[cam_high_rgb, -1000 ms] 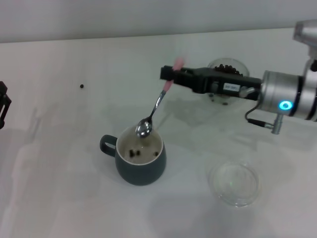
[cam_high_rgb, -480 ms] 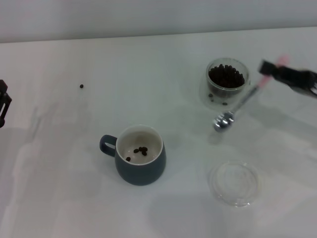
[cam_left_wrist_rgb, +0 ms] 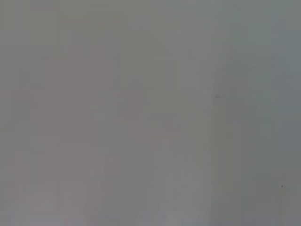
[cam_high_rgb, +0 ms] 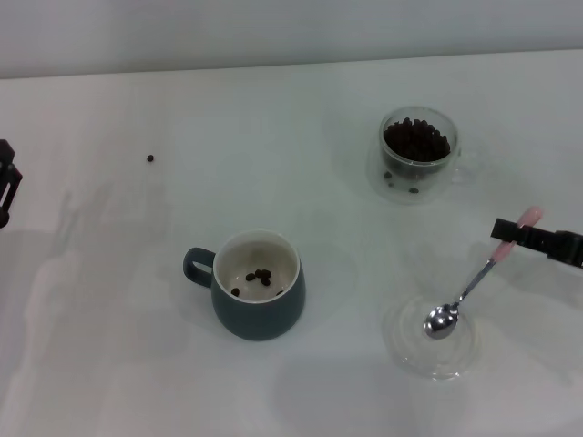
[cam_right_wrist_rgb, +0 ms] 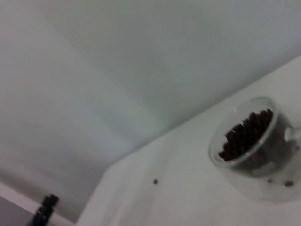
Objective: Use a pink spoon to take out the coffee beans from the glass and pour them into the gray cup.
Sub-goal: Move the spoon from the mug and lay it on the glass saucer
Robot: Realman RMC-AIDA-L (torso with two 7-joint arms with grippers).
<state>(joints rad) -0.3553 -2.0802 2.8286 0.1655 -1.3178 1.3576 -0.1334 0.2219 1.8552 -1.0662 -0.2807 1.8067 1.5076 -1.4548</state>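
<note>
White tabletop; right gripper (cam_high_rgb: 506, 230) pinches the pink spoon (cam_high_rgb: 466, 292), bowl empty over the clear dish (cam_high_rgb: 407, 349) beside the gray cup (cam_high_rgb: 259, 309); likely setting down next; left gripper (cam_high_rgb: 5, 187) unclear.

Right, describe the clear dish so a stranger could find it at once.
Start at the gray cup near the table's front. The dish lies to its right, under the spoon's bowl. Unlike the glass farther back, it is shallow, flat and holds no beans.

Dark brown beans (cam_high_rgb: 416, 139) in clear glass (cam_high_rgb: 418, 155); blue-gray cup (cam_high_rgb: 258, 296), cream inside; pink-handled silver spoon (cam_high_rgb: 478, 279); white table (cam_high_rgb: 273, 118).
</note>
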